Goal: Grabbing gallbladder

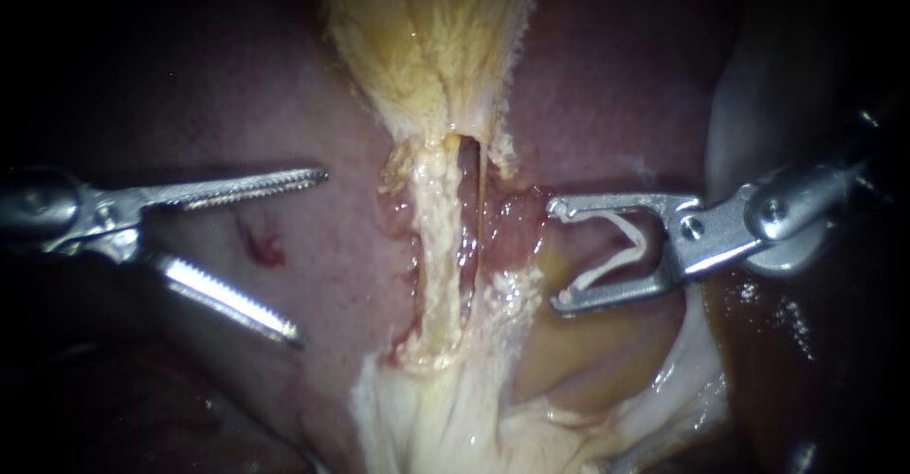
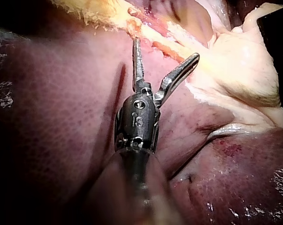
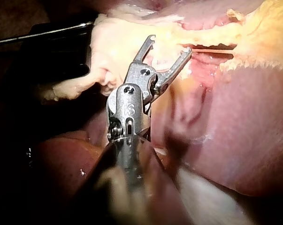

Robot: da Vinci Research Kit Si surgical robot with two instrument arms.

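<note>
The yellowish gallbladder (image 1: 427, 38) hangs at the top centre and narrows down into a pale fatty strand (image 1: 436, 246) with a thin tube (image 1: 482, 218) beside it. My left instrument (image 1: 308, 256) lies over the liver (image 1: 237, 104) left of the strand, its serrated jaws wide open and empty, apart from the gallbladder. In the left wrist view its jaws (image 2: 166, 48) point at the yellow tissue (image 2: 99, 11) ahead. My right instrument (image 1: 557, 256) stands just right of the tube, jaws spread around a white clip (image 1: 626, 251) seated between them; the right wrist view shows the same jaws (image 3: 169, 43).
Dark red liver (image 1: 616, 85) flanks the strand on both sides, with a small red spot (image 1: 263, 246) below my left instrument's upper jaw. Pale whitish tissue (image 1: 427, 427) spreads along the bottom centre. A yellow-brown pocket (image 1: 578, 351) lies under my right instrument.
</note>
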